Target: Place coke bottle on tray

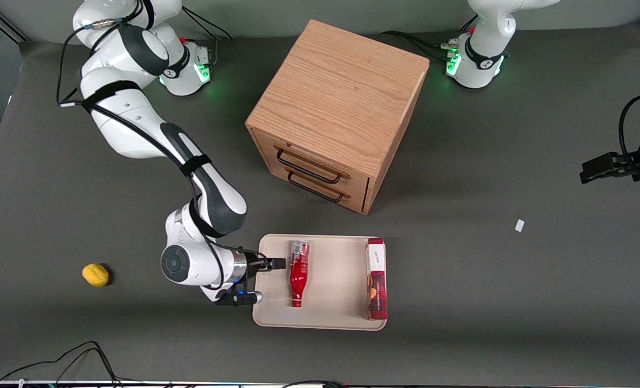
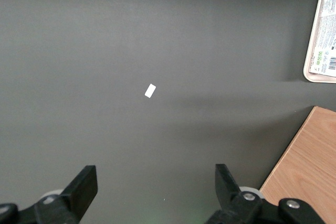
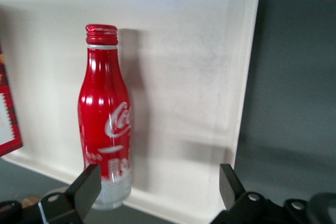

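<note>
Dark grey matte tabletop [image 1: 487, 302], cables along its near edge. Coke bottle [image 1: 298, 272] lies flat on the cream tray [image 1: 330, 318], cap toward the front camera; a red box [image 1: 377, 278] lies on the same tray, toward the parked arm's end. Gripper [image 1: 268, 280] sits at the tray's edge, fingers [image 3: 84, 190] spread, holding nothing. Wooden drawer cabinet [image 1: 336, 113] stands farther from the camera; a lemon [image 1: 95, 274] lies toward the working arm's end.
</note>
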`<state>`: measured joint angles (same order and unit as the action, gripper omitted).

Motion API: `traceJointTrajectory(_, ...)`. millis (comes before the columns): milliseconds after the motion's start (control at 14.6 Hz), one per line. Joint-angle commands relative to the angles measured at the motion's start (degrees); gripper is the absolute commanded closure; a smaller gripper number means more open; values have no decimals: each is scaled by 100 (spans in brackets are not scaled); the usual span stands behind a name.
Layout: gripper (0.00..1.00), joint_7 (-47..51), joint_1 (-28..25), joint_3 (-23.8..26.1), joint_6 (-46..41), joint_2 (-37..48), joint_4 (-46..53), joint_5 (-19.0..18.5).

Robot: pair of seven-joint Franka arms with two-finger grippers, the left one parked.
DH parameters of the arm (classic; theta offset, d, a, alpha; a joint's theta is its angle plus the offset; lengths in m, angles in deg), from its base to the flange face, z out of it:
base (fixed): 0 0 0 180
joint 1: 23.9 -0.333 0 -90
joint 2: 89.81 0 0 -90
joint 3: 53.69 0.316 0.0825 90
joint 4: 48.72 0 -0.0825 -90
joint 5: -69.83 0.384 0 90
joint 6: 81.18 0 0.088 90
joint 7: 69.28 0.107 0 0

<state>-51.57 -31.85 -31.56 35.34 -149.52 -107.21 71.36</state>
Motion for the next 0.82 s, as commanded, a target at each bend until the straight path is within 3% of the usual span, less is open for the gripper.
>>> traceJointTrajectory(0,0,-92,47,-155,-830,940,-127,-169)
traceJointTrajectory(205,0,-119,126,-698,-1752,1994,-145,-215)
traceJointTrajectory(479,0,-119,223,-2069,-2685,3155,-154,14)
traceJointTrajectory(752,0,-57,223,-2248,-3338,4464,-1309,23)
